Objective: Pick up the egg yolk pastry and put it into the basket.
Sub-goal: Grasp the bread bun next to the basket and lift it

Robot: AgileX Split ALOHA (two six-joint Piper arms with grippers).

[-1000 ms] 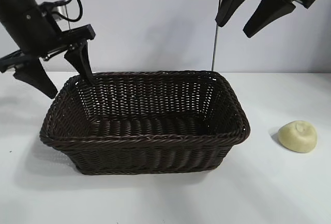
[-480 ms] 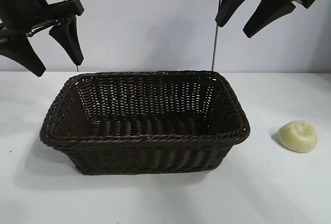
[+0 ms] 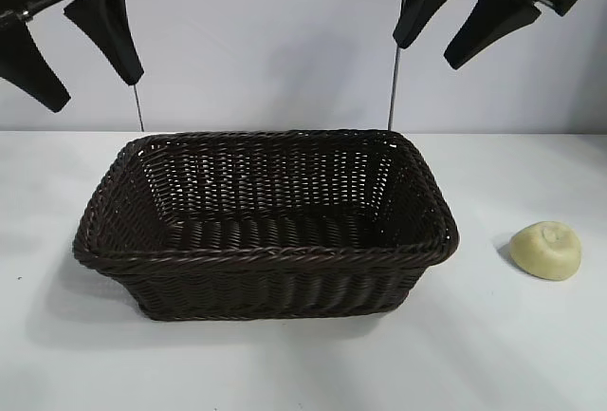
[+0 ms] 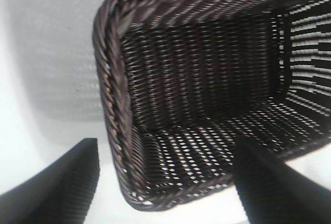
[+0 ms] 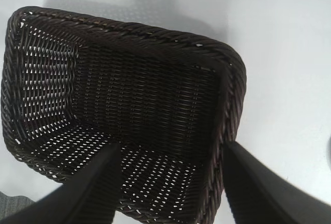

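The egg yolk pastry (image 3: pixel 546 250), a small pale yellow dome, lies on the white table to the right of the basket (image 3: pixel 266 252). The dark brown wicker basket stands mid-table and is empty; it also shows in the left wrist view (image 4: pixel 111 105) and the right wrist view (image 5: pixel 230 87). My left gripper (image 3: pixel 85 74) hangs open high above the basket's left end. My right gripper (image 3: pixel 430 55) hangs open high above the basket's right end, up and left of the pastry. Both are empty. The pastry is out of the left wrist view, and just its edge shows at the right edge of the right wrist view.
A thin vertical rod (image 3: pixel 393 79) stands behind the basket's right rear corner and another (image 3: pixel 138 107) behind the left. The white table (image 3: pixel 303 364) spreads around the basket, with a plain wall behind.
My left gripper has risen from beside the basket's left rear rim to high above it. The right gripper, basket and pastry have not moved.
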